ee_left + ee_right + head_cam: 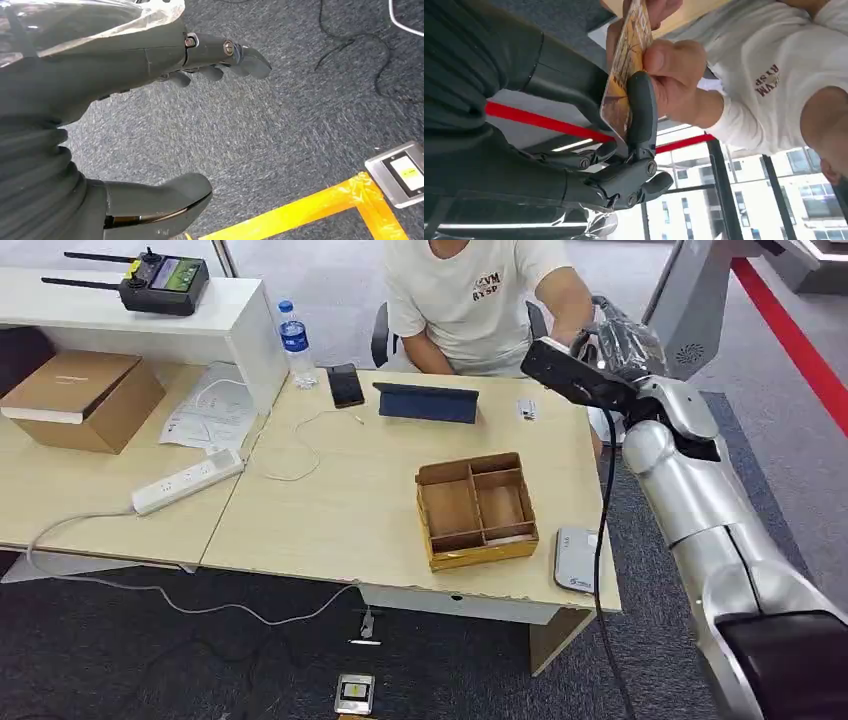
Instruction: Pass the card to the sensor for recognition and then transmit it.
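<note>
Right wrist view: robot hand [624,150] gripping card [626,75].

Desk [330,510], light wood: divided tray [476,510]; grey sensor [576,560] near the tray at the desk's edge; tablet [427,402]; phone [345,385]; bottle [296,344]; power strip [187,481]. Person [480,300] seated behind. Right hand [620,340] raised beside the person's arm.
</note>
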`<state>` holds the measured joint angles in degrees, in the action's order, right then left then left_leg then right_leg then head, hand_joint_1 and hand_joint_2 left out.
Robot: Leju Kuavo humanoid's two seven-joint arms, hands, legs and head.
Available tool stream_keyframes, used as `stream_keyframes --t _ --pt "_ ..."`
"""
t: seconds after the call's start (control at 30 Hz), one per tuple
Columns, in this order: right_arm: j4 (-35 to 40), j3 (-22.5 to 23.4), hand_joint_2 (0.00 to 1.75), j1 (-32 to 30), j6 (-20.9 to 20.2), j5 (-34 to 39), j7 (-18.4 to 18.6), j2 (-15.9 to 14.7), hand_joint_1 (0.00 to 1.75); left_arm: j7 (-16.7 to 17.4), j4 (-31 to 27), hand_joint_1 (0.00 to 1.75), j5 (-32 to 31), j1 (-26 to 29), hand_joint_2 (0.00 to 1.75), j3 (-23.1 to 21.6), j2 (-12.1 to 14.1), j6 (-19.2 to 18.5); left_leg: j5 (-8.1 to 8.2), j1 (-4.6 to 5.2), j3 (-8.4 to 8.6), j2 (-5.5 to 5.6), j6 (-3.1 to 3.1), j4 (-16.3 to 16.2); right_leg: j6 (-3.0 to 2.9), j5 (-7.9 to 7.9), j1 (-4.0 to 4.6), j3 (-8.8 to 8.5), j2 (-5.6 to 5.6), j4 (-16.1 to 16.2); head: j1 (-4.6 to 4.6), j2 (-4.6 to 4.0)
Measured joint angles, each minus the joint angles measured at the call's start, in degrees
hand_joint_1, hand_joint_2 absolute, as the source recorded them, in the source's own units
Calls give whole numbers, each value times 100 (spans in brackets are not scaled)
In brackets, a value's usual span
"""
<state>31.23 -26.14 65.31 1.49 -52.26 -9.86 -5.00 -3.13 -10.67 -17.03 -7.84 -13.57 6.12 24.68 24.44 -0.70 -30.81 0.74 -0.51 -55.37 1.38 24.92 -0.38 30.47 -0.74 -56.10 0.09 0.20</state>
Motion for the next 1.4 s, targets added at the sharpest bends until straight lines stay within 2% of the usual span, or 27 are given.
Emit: stream_keyframes --t 0.2,0.23,0.67,0.87,0.97,1.07,1.13,1.23,1.3,1.4 --pt "-461 -50 175 110 -33 0 46 149 175 13 0 0 28 5 175 0 7 11 -1 0 -12 2 1 -2 1 -1 0 10 0 0 -2 0" --pt "-564 -68 175 116 -31 -2 48 186 0 13 2 0 33 6 175 0 7 17 -1 0 -18 3 1 -2 1 -1 0 17 0 0 -2 0" --pt "-994 -164 175 366 389 94 -195 402 0 -22 2 0 68 50 175 0 7 85 -6 -1 -22 -2 -1 -1 -2 -4 0 27 -1 -1 0 -2" --pt "-1012 -133 175 561 791 446 -656 402 0 -37 2 0 129 89 175 0 7 109 -9 0 -22 -3 1 -3 1 -11 0 27 -1 -1 -2 0" --pt "-928 -63 175 670 1010 792 -1019 391 0 -44 4 0 232 120 175 7 7 149 -9 0 -22 -3 1 -3 1 -11 -1 28 -1 -1 -2 0" --pt "-643 90 175 668 936 1345 -1170 319 0 -13 4 0 328 141 175 24 7 201 -9 -1 -20 -3 1 -4 1 -10 0 28 -1 0 0 0" --pt "-208 184 175 492 711 1861 -980 203 0 24 7 0 376 153 175 50 7 208 -9 -1 -17 -3 1 -5 1 -10 0 25 -1 2 0 0" --pt "605 334 175 -21 368 2690 -445 -85 0 79 9 0 444 172 175 72 7 208 -9 -1 -11 -2 1 -6 2 -10 0 17 -1 7 -2 0" --pt "1171 457 175 -473 219 3227 -64 -338 0 98 11 0 485 189 175 118 7 205 -8 -1 -7 1 2 -8 2 -10 0 15 0 11 -4 0" --pt "2008 745 175 -1208 264 3563 148 -885 0 101 15 0 513 207 175 177 7 203 -5 1 -7 2 6 -12 6 -13 -1 14 0 19 -4 0"
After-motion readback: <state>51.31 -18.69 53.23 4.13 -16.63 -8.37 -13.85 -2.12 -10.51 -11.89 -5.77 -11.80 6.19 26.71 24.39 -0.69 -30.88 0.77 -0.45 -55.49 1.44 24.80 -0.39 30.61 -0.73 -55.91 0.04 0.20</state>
